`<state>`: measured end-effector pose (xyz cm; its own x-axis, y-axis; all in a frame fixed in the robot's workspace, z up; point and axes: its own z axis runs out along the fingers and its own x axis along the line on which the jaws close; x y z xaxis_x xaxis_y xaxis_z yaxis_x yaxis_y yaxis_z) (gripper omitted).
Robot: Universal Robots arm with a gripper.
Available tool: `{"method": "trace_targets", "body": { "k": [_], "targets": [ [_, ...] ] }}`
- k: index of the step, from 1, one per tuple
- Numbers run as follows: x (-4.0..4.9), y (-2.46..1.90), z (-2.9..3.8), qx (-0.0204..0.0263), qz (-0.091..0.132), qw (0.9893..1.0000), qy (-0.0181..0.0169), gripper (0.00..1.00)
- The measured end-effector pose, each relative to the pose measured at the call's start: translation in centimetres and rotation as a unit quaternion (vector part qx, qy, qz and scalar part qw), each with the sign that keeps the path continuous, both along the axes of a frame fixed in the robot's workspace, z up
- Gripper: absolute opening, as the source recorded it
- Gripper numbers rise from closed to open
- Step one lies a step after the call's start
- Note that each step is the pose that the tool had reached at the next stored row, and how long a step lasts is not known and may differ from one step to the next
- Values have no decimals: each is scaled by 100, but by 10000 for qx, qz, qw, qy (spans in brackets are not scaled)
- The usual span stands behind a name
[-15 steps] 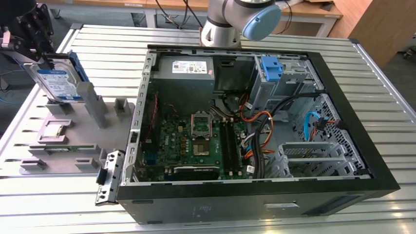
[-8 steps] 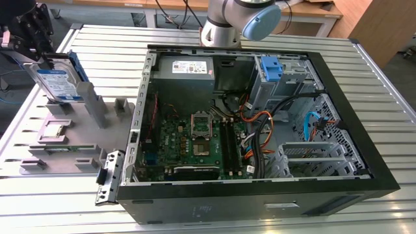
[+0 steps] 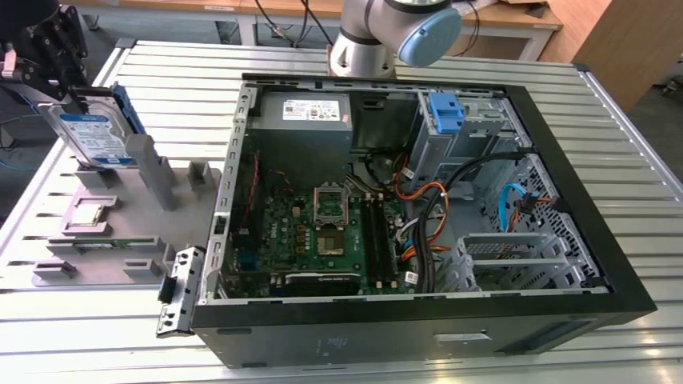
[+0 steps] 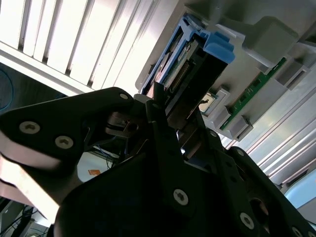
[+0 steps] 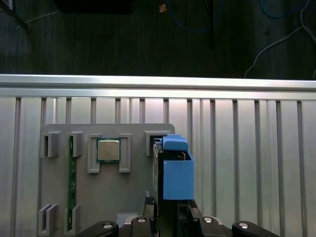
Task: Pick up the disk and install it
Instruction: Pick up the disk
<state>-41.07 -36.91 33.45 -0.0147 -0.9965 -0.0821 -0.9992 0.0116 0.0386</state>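
At the exterior view's left, the hand point(image 3: 73, 100) is cut off by the picture's edge, so you see little more than its black lower part over the disk point(image 3: 96, 132). The disk stands on edge in a grey holder point(image 3: 128, 220) on the slatted tabletop point(image 3: 64, 328), and the holder's posts hide its lower end. The hand is down over the disk's upper edge. It has clamped on it. In the second wrist view the hand point(image 4: 175, 116) blocks most of the disk point(image 4: 180, 74), leaving the connector end and the blue carrier showing.

The exterior view gives you the disk's blue-and-white label. The first wrist view shows the disk point(image 5: 177, 173) edge-on with the hand point(image 5: 168, 217) at its near end. Beside it on the holder point(image 5: 133, 192) lie a small square chip point(image 5: 108, 150) and a green memory stick point(image 5: 72, 182).

Further right in the exterior view, the open computer case point(image 3: 427, 336) lies well apart from the disk. A bare blue bracket point(image 3: 453, 112) sits at its far side, near the arm point(image 3: 373, 36).
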Motion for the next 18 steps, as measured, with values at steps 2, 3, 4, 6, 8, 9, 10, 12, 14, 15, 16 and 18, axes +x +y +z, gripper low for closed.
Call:
{"method": "trace_targets", "body": {
  "k": [2,3,4,6,8,9,10,12,14,15,16,18],
  "targets": [
    [0,0,0,0,0,10000,0,35],
    [0,0,0,0,0,10000,0,35],
    [0,0,0,0,0,10000,0,35],
    [-1,-1,3,0,0,10000,0,35],
    [0,-1,26,0,0,10000,0,35],
    [0,0,46,0,0,10000,0,35],
    [0,0,70,0,0,10000,0,35],
    [0,-1,127,0,0,10000,0,35],
    [0,0,176,0,0,10000,0,35],
    [0,0,199,0,0,10000,0,35],
    [0,0,225,0,0,10000,0,35],
    [0,-1,281,0,0,10000,0,35]
  ]
}}
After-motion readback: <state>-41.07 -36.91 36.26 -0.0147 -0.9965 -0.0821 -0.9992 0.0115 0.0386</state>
